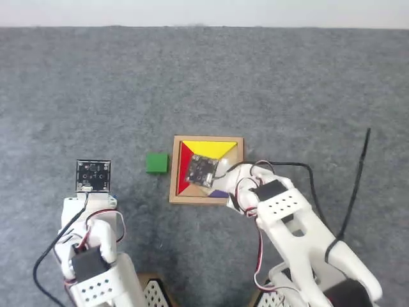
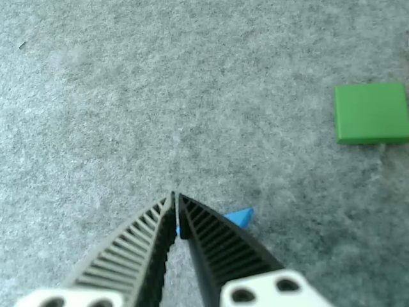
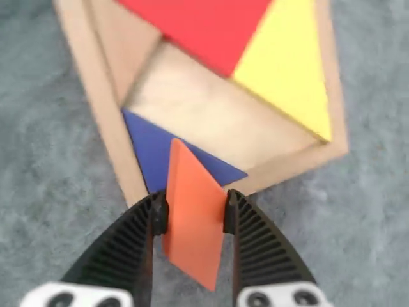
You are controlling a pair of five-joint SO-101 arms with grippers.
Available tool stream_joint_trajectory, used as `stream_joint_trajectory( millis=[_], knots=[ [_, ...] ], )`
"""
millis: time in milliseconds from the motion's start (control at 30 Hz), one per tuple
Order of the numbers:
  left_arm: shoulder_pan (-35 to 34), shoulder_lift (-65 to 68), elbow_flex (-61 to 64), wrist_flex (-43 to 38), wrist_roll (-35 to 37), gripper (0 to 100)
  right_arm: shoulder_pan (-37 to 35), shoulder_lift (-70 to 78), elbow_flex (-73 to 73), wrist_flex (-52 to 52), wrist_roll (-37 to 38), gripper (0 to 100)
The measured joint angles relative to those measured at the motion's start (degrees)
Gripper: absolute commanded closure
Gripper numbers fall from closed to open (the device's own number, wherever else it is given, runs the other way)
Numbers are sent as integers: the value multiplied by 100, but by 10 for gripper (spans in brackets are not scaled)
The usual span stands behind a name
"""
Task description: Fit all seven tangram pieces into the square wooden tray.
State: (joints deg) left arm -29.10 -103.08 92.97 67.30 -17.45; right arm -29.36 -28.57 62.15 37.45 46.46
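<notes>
The tray [image 1: 238, 171] is a square of pale wood with a raised rim, and it is partly filled. Inside it a red triangle [image 3: 198, 29] and a yellow triangle [image 3: 287, 64] lie flat and meet along one edge. A dark blue triangle [image 3: 153, 150] sits against the tray's rim on the side nearest the right arm. Bare wood [image 3: 211, 109] shows on the tray floor between the blue triangle and the other two. The right fingers [image 3: 128, 249] pinch an orange piece [image 3: 195, 214], a flat parallelogram gripped by its long edges. It is held over the blue triangle and the tray's near rim; whether it touches them cannot be told. A green square [image 1: 156, 162] lies flat just beside the tray, apart from its rim, on the side facing the left arm. The left fingers [image 2: 211, 236] are pressed together at their tips, well apart from the tray and farther from it than the green square. A light blue piece [image 2: 241, 217] shows just behind them, with a sliver of it in the narrow gap between them; it cannot be told whether they grip it. The counter [image 1: 287, 83] is covered in grey, felt-like fabric, and a pale strip of wall [image 1: 204, 11] runs along its edge beyond the tray.
</notes>
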Motion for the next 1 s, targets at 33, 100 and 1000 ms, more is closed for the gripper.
stream_joint_trajectory(
  millis=[33,100,1000],
  knots=[
    [0,0,0,0,0,984,0,0,-26,44,-202,990],
    [0,0,0,0,0,984,-26,0,-193,255,-651,990],
    [0,0,0,0,0,984,-545,3218,-4976,3253,-5697,991]
  ],
)
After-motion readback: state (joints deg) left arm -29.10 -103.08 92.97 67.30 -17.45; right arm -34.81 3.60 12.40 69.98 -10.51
